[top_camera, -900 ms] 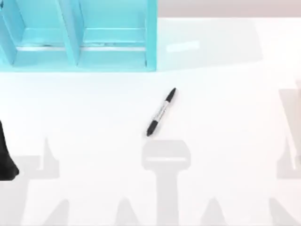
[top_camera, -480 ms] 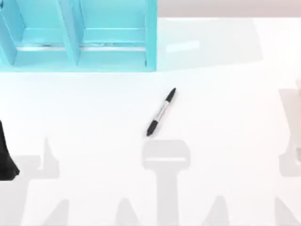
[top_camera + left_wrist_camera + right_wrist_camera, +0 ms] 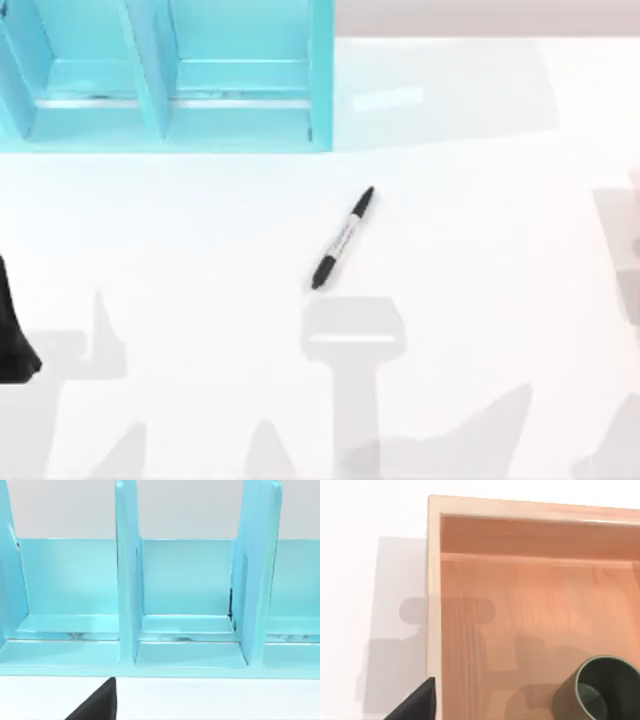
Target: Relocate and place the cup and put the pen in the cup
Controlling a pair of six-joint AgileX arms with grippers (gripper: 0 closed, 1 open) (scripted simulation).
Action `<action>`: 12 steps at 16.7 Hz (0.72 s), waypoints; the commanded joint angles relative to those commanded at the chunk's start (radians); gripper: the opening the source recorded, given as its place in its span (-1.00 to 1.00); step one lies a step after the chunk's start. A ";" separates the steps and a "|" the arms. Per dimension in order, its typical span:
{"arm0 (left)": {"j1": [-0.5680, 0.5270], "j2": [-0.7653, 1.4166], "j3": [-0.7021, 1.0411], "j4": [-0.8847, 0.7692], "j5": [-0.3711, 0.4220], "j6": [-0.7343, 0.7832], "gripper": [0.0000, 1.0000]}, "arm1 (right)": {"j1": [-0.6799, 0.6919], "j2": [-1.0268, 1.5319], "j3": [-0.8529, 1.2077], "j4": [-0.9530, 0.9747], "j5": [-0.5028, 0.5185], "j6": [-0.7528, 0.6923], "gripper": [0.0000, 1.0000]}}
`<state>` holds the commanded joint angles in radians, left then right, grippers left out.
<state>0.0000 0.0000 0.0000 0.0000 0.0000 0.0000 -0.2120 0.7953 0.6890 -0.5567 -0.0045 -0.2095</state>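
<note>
Cup (image 3: 597, 690) in wooden tray (image 3: 434, 590) | pen (image 3: 342, 238) on table (image 3: 480, 240) | pincer spread: can't tell

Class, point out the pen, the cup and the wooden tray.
pen (image 3: 342, 238), top view, middle of the barrel.
cup (image 3: 569, 695), right wrist view, outer wall.
wooden tray (image 3: 433, 570), right wrist view, side rim.

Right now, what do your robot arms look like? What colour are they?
You can see very little of them. My left arm is a plain black, smooth shape at the top view's left edge, with no markings or cables to make out. In each wrist view a matt black, pointed piece of pincer pokes in, one on the left pincer and one on the right pincer.
</note>
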 joint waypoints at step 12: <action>0.000 0.000 0.000 0.000 0.000 0.000 1.00 | -0.255 0.934 0.810 -0.653 0.000 -0.246 1.00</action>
<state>0.0000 0.0000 0.0000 0.0000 0.0000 0.0000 -0.4665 1.7290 1.4990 -1.2096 -0.0046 -0.4558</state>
